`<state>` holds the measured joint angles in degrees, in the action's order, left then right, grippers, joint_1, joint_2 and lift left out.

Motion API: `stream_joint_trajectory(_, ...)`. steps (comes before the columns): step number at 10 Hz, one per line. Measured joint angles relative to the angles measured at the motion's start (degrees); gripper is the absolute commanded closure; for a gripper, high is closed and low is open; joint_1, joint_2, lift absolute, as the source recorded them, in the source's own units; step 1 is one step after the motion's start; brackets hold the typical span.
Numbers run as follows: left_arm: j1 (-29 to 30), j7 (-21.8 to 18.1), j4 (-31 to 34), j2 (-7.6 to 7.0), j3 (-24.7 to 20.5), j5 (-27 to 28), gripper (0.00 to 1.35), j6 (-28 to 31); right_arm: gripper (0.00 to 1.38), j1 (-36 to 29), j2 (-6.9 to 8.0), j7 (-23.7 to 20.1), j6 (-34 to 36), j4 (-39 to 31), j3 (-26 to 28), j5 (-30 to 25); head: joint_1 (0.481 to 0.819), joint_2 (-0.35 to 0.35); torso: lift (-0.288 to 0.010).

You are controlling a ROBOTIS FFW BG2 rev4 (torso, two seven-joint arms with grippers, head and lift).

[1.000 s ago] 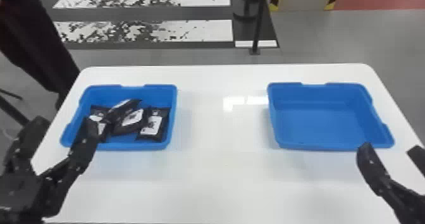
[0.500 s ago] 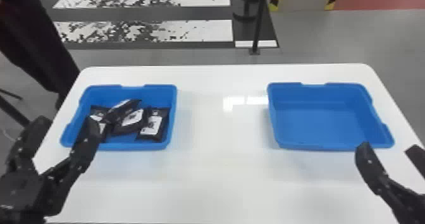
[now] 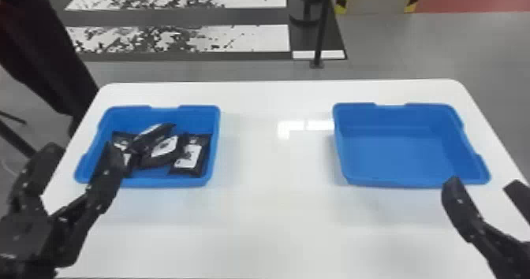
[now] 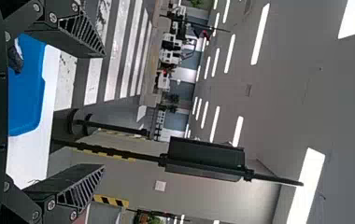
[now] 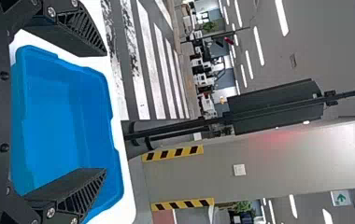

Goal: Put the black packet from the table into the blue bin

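Left bin [image 3: 165, 182]: centre left; holds overlapping black packets [image 3: 159, 152].
Right bin [image 3: 394, 156]: centre right; floor exposed.
Left gripper [image 3: 83, 150]: lower left, fingers apart.
Right gripper [image 3: 485, 183]: lower right, fingers apart.

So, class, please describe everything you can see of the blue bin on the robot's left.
The blue bin is a shallow, open box with rounded corners, apparently plastic, its far rim dipping briefly. It sits upright on the white table, left of the other bin. At least four black packets with white labels lie inside, some overlapping. A finger of the left gripper hides its near-left part; whether they touch is unclear.
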<state>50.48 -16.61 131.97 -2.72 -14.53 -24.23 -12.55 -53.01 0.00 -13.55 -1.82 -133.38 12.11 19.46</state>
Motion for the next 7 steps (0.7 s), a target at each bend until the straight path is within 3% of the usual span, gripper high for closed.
stream_joint_trajectory(7,0.13,0.00,0.00,-0.20,0.30,-0.63,0.20,0.87,0.13,0.00,0.00,-0.01,-0.01,0.14,0.00,0.08,0.695,0.030,-0.110)
